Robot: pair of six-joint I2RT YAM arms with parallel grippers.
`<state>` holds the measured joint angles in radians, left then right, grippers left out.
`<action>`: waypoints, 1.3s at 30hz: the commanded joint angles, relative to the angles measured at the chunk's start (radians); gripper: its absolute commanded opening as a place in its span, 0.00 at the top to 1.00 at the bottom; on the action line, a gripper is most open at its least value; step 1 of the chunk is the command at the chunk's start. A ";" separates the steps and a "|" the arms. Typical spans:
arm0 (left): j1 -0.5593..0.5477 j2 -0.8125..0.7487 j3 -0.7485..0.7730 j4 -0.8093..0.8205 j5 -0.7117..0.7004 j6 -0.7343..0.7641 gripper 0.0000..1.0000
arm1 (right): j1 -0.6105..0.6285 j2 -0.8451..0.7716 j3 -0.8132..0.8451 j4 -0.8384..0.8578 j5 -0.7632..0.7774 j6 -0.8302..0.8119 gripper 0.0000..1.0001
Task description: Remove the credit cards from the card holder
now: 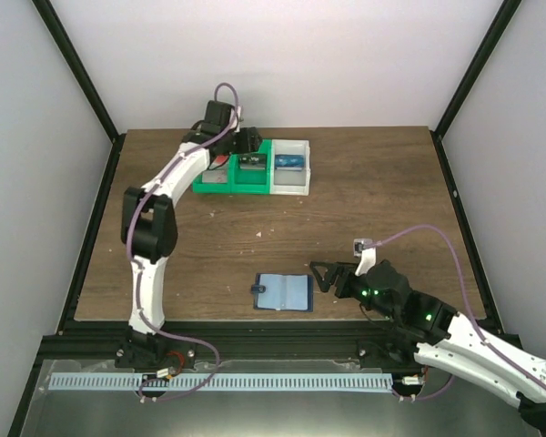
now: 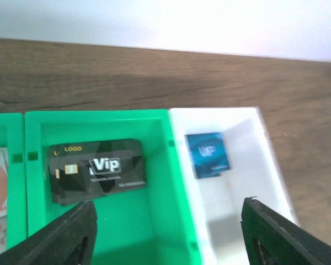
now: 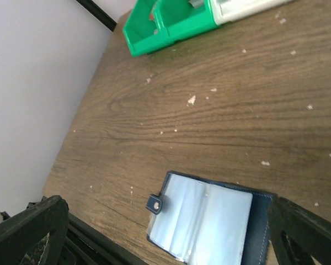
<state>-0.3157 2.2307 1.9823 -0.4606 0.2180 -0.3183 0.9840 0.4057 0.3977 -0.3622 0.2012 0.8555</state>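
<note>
Left claw (image 2: 168, 205) hangs open above the green bin (image 2: 99, 117) holding a black card (image 2: 96, 170); right claw (image 1: 320, 276) stands wide open just beside the unfolded card holder (image 1: 283, 292).

This was a robotics lab test cell: a wood-grain table (image 1: 346, 209) boxed in by plain white panels (image 1: 282, 55) on black frame struts (image 1: 75, 68), with the left arm (image 1: 150, 228) and the right arm (image 1: 473, 346) bolted to a black rail (image 1: 282, 347) at its near edge, cables (image 1: 423, 228) trailing.
</note>
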 commanded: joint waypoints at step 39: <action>-0.308 -0.811 -1.499 0.647 0.441 -0.361 0.47 | -0.004 0.448 -0.048 0.250 -0.292 0.084 0.64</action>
<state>-0.6018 1.3399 0.4747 0.0696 0.6594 -0.6479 0.9833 0.7937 0.3225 -0.2043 -0.0589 0.9565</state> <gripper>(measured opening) 0.546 0.362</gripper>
